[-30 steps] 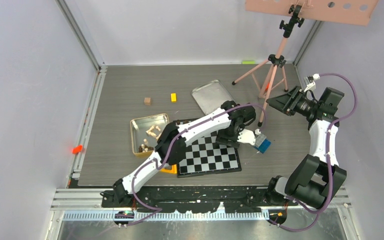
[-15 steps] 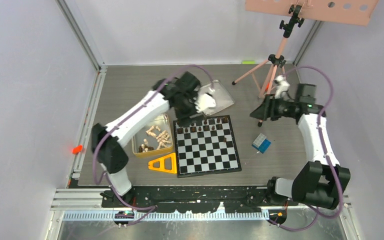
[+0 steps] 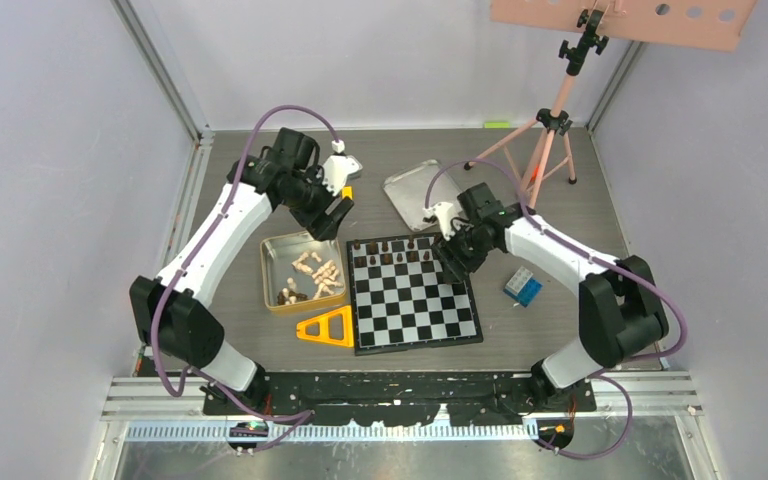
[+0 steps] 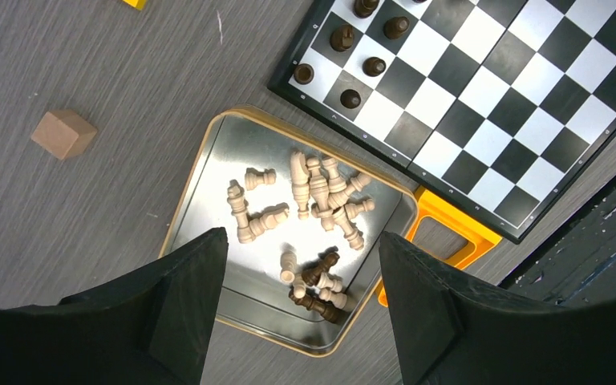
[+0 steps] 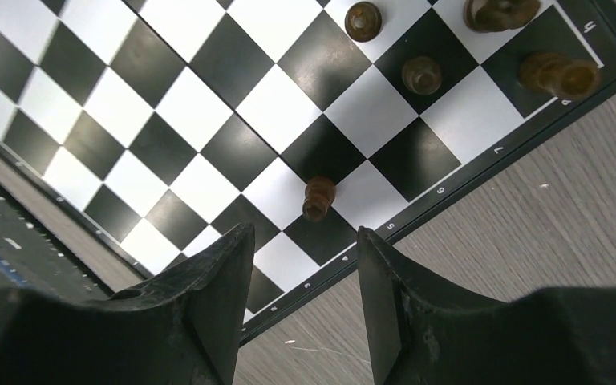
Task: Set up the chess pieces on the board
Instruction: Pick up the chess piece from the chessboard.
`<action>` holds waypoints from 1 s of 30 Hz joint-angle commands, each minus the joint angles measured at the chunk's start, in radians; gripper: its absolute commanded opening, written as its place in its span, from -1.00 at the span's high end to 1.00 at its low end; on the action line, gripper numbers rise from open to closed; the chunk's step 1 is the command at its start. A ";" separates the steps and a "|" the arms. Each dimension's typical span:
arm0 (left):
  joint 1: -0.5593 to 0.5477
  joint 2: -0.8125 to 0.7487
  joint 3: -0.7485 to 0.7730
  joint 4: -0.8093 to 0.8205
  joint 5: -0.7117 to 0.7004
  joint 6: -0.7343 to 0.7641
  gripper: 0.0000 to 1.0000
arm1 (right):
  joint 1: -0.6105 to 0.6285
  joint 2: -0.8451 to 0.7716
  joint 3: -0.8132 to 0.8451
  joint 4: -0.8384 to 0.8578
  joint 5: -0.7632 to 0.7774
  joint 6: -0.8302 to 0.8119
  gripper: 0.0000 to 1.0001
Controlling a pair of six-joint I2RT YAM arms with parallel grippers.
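The black and white board (image 3: 415,305) lies at the table's middle, also in the left wrist view (image 4: 529,104) and the right wrist view (image 5: 208,48). Several dark chess pieces (image 3: 400,252) stand on its far rows. More pale pieces (image 4: 313,192) and a few dark ones (image 4: 313,301) lie in the gold tin (image 3: 272,262). My left gripper (image 3: 335,215) (image 4: 301,249) is open and empty above the tin. My right gripper (image 3: 453,262) (image 5: 305,234) is open and empty over the board's right edge, just short of a single dark pawn (image 5: 318,198).
A silver lid (image 3: 420,192) lies beyond the board. A yellow triangle (image 3: 328,328) lies left of the board's near corner, and a blue cube (image 3: 525,286) to its right. A tripod (image 3: 550,130) stands far right. A brown cube (image 4: 62,133) and a yellow block (image 4: 135,3) lie beyond the tin.
My left arm has swung from the board's right side to the far left, above the tin. My right arm has come in from the right to the board's right edge.
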 commanded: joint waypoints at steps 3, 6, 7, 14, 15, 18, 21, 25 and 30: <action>0.028 -0.076 -0.029 0.049 0.052 -0.027 -0.44 | 0.074 0.042 0.036 0.025 0.160 -0.037 -0.08; 0.034 -0.077 -0.031 0.050 0.061 -0.027 -0.44 | 0.081 0.064 0.036 0.031 0.166 -0.038 -0.01; 0.036 -0.076 -0.031 0.050 0.063 -0.027 -0.45 | 0.082 0.068 0.036 0.030 0.161 -0.037 0.01; 0.045 -0.074 -0.028 0.044 0.065 -0.024 -0.45 | 0.096 0.106 0.055 0.028 0.147 -0.033 0.32; 0.046 -0.075 -0.028 0.045 0.065 -0.024 -0.45 | 0.097 0.109 0.057 0.027 0.143 -0.033 0.36; 0.053 -0.076 -0.032 0.044 0.070 -0.023 -0.45 | 0.097 0.115 0.067 0.024 0.139 -0.031 0.59; 0.063 -0.075 -0.042 0.038 0.069 -0.019 -0.45 | 0.097 0.106 0.086 0.020 0.151 -0.027 0.79; 0.081 -0.079 -0.053 0.035 0.072 -0.020 -0.45 | 0.091 0.087 0.127 0.000 0.182 -0.022 0.98; 0.091 -0.090 -0.061 0.038 0.073 -0.019 -0.45 | 0.077 0.090 0.189 -0.030 0.214 -0.020 0.99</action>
